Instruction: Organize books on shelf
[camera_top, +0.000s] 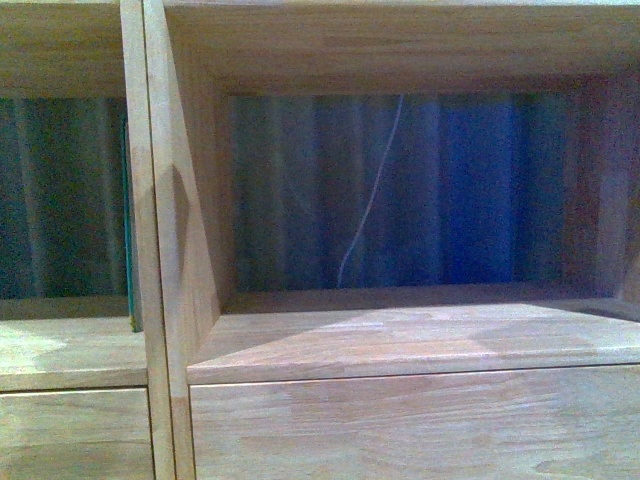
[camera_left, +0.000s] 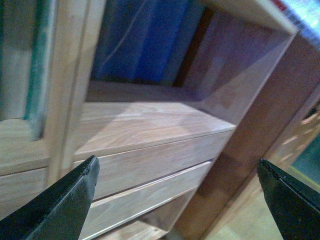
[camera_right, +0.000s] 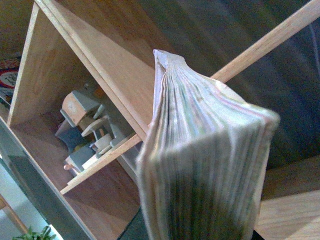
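Cubbies of the pale wooden shelf (camera_top: 400, 40) fill our front view. The left cubby (camera_top: 60, 350) holds a slim green book (camera_top: 129, 220), standing upright and touching the divider (camera_top: 160, 250) between the two columns. Through the backless right cubby (camera_top: 420, 335) we see a dark striped curtain (camera_top: 480, 190), partly deep blue, with a thin white cord (camera_top: 375, 190) hanging before it. Plank-fronted drawers (camera_top: 400, 430) lie below both cubbies.

Our left gripper (camera_left: 177, 164) hangs near the drawers under the right cubby, its two black fingers (camera_left: 75, 200) spread wide. The green book stands beyond the divider in the neighbouring cubby, well apart from this claw.

Our right gripper (camera_right: 195, 236) pinches a paperback (camera_right: 200, 150). We look straight along its fanned page edges, which rise directly out of the claw and hide almost all of the fingers. We cannot tell the colour of its cover from here. Beyond the paperback, farther off, another cubby (camera_right: 45, 75) holds a huddle of small wooden and grey toy pieces (camera_right: 87, 132) on its floor. Just outside that cubby's side wall we glimpse a colourful printed cover (camera_right: 7, 75), too cut off for us to tell what it is.
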